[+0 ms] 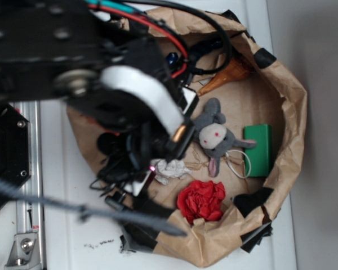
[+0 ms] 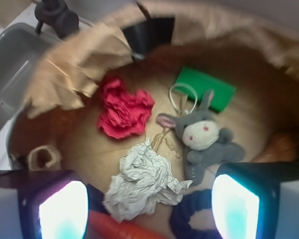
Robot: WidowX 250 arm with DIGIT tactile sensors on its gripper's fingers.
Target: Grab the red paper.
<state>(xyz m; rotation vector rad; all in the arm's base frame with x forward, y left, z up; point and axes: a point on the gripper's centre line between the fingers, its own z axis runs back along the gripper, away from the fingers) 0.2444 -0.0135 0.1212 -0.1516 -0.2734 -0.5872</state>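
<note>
The red paper (image 1: pixel 201 201) (image 2: pixel 124 111) is a crumpled, rose-like wad lying on the brown floor of a paper bag (image 1: pixel 287 112), near its rim. My gripper (image 2: pixel 149 209) hangs open above the bag floor, its two fingers wide apart with a white crumpled paper ball (image 2: pixel 142 181) between and below them. The red paper lies beyond the fingertips, apart from them. In the exterior view the gripper's fingertips show wide apart past the arm; the white paper ball (image 1: pixel 170 169) peeks out beside it.
A grey stuffed toy (image 1: pixel 215 135) (image 2: pixel 205 137) lies beside a green block (image 1: pixel 258 149) (image 2: pixel 205 89) and a white loop of cord (image 2: pixel 183 97). A dark blue ring (image 2: pixel 194 219) and an orange object (image 2: pixel 124 229) lie under the gripper. An orange cone (image 1: pixel 228 76) rests at the bag's far side.
</note>
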